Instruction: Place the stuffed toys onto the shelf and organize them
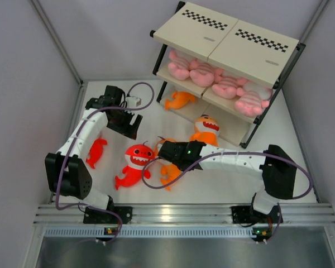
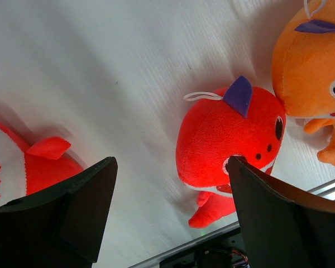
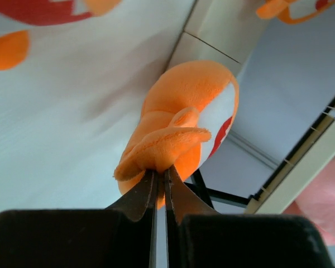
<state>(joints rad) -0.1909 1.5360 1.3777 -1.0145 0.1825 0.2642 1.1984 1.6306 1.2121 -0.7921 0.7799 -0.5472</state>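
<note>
The shelf (image 1: 226,42) stands at the back right, with several pink striped plushies (image 1: 220,84) on its middle tier and an orange shark (image 1: 180,100) on the lowest board. Another orange shark (image 1: 205,129) sits upright in front of it. My right gripper (image 1: 166,153) is shut on the tail end of that shark, and a third orange shark (image 3: 178,128) also shows in the top view (image 1: 170,173). A red shark (image 1: 135,164) lies beside it. My left gripper (image 1: 126,124) is open and empty, above the table behind that red shark (image 2: 229,139). A second red shark (image 1: 96,152) lies at the left.
Grey walls close in the table at left, right and back. The aluminium rail (image 1: 184,213) with both arm bases runs along the near edge. The shelf's black frame (image 3: 301,162) shows at the right of the right wrist view.
</note>
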